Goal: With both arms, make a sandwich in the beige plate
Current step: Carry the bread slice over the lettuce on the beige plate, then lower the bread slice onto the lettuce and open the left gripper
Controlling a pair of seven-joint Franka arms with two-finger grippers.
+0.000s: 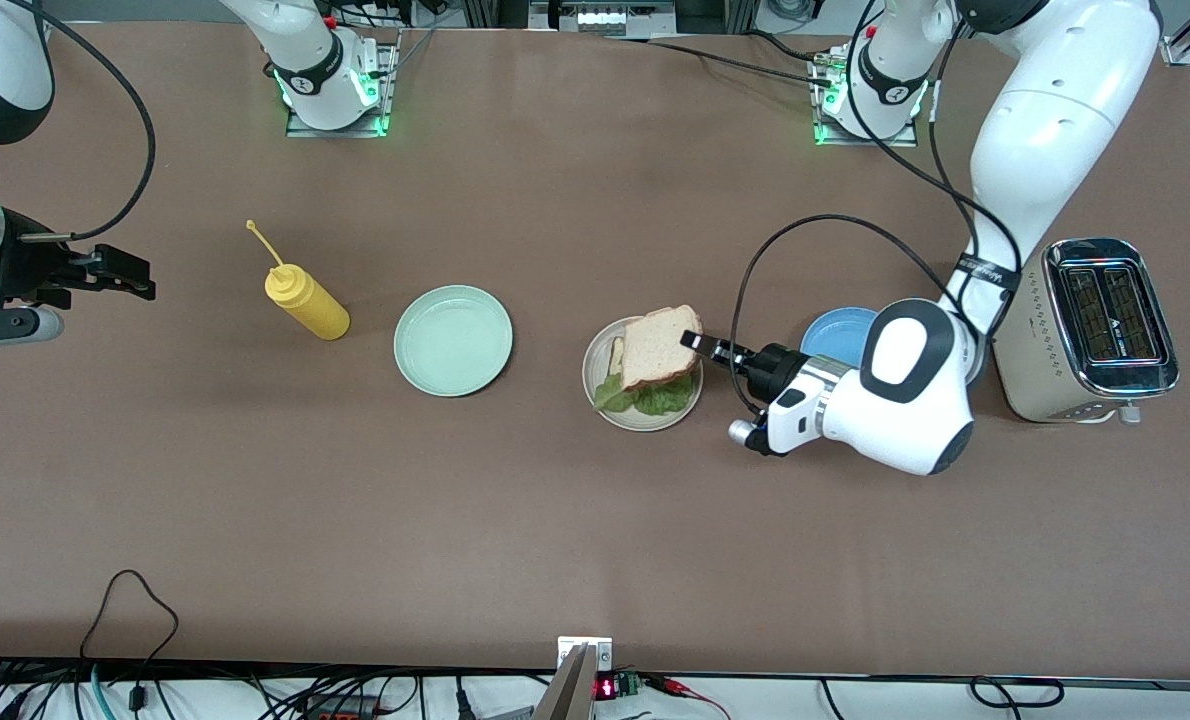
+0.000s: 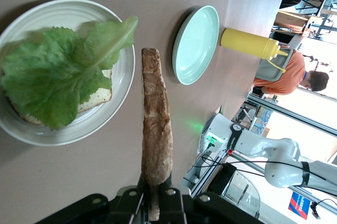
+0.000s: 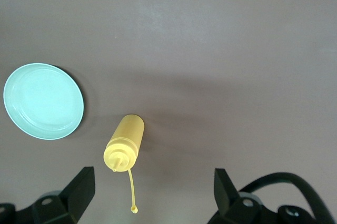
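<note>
Lettuce [image 1: 645,398] and bottom slice [image 2: 97,98] sit on beige plate [image 1: 600,350]; left gripper [image 1: 700,345] pinches top slice [image 1: 658,346] over it, release pending. Right gripper [image 1: 120,272] waits, spread apart.

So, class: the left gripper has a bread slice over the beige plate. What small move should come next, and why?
Probably lower and open. The left gripper is shut on the top bread slice, held over the lettuce and bottom slice on the beige plate. The right gripper waits open above the table at its own end.
</note>
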